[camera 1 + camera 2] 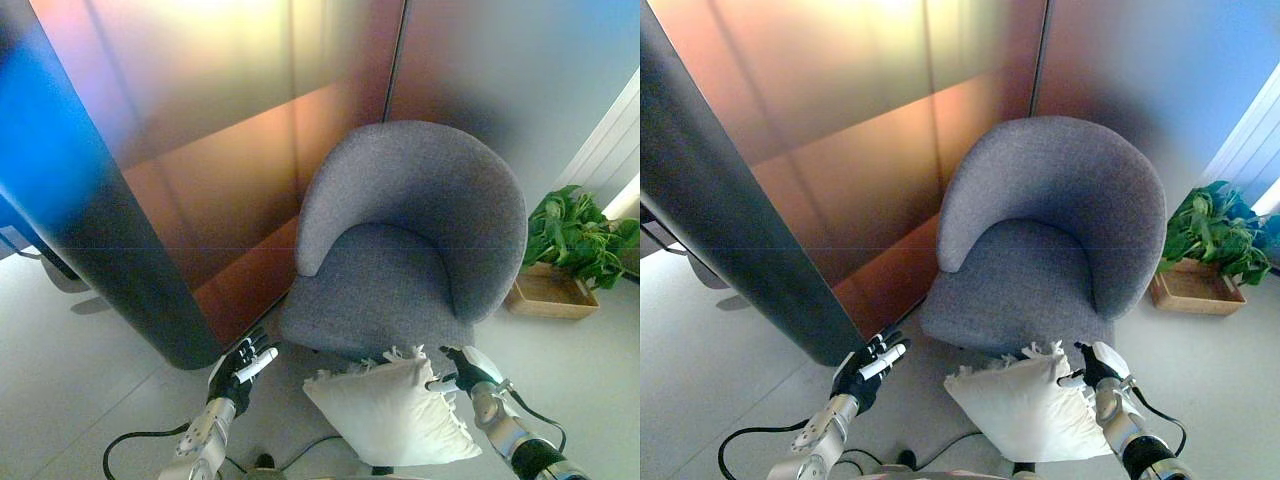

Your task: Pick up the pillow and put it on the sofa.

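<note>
Right hand point(462, 372) is open beside the white pillow point(390, 410) before the sofa point(410, 250); left hand point(240, 368) hangs loose.

The pillow point(392, 412) is plain white with a white fringe, and the armchair point(410, 240) is of an even grey cloth without pattern. The plant point(578, 232) has bright green leaves and stands in a light brown wooden box point(549, 296) on the pale grey floor point(70, 370). Both hands, left hand point(238, 371) and right hand point(466, 371), are black with white parts.
</note>
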